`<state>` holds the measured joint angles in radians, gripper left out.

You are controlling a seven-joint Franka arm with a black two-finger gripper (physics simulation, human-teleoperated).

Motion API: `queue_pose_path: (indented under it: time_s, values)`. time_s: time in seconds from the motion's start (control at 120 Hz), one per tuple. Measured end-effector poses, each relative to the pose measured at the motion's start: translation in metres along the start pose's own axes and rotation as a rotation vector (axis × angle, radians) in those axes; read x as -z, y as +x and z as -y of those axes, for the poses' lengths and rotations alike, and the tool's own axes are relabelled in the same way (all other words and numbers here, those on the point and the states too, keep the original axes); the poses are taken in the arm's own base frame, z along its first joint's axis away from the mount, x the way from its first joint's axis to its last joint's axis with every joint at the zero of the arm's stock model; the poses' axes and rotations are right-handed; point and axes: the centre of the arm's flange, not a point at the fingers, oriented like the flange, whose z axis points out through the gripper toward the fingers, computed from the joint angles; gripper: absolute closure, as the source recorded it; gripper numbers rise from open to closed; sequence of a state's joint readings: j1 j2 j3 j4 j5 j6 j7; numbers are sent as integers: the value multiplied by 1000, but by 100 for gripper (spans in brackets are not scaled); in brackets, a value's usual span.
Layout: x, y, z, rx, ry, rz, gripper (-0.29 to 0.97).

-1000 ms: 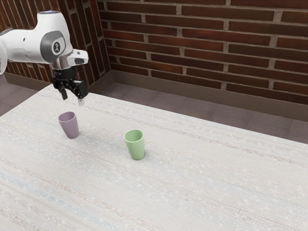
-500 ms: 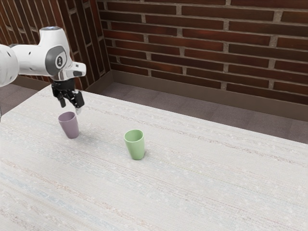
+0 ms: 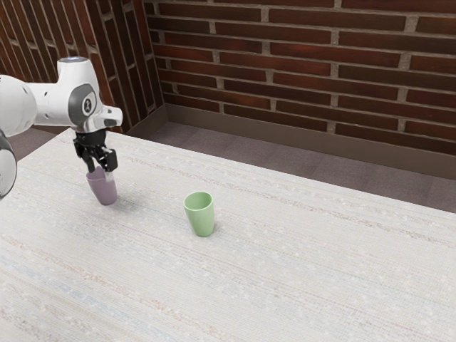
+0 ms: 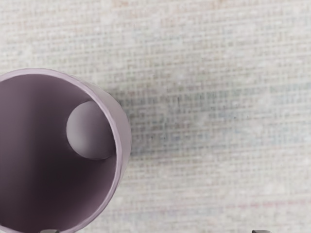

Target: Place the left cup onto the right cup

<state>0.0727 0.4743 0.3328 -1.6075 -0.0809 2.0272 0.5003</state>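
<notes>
Item: purple cup (image 3: 103, 189), the one to be moved. It stands upright on the table (image 3: 299, 271) toward the exterior view's left, mouth up, long axis vertical. In the wrist view its hollow interior and pale round bottom are seen from straight above.

Destination: green cup (image 3: 199, 214), upright, well apart from the purple cup toward the exterior view's right. Nothing rests on it, so the stacking is not yet done.

Key relation: the purple cup lies directly beneath the gripper (image 3: 100, 167), offset to one side of the hand's centre. The side of its rim nearer the green cup falls between the fingers, so a short drop looks enough for a pinch on the wall.

Fingers: spread wide, pointing down at rim height. They grasp nothing, and no contact with the cup can be made out.
</notes>
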Motion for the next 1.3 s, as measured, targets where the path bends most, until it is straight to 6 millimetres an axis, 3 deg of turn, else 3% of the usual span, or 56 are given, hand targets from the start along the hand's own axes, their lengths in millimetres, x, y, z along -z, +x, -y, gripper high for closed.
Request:
queue_pose_path:
  time_s: [1.017, 1.1, 1.3]
  values:
    - [-57, 25, 8, 8, 14, -72, 23]
    - [-59, 26, 8, 10, 12, -73, 30]
    - [-61, 25, 9, 14, 8, -75, 61]
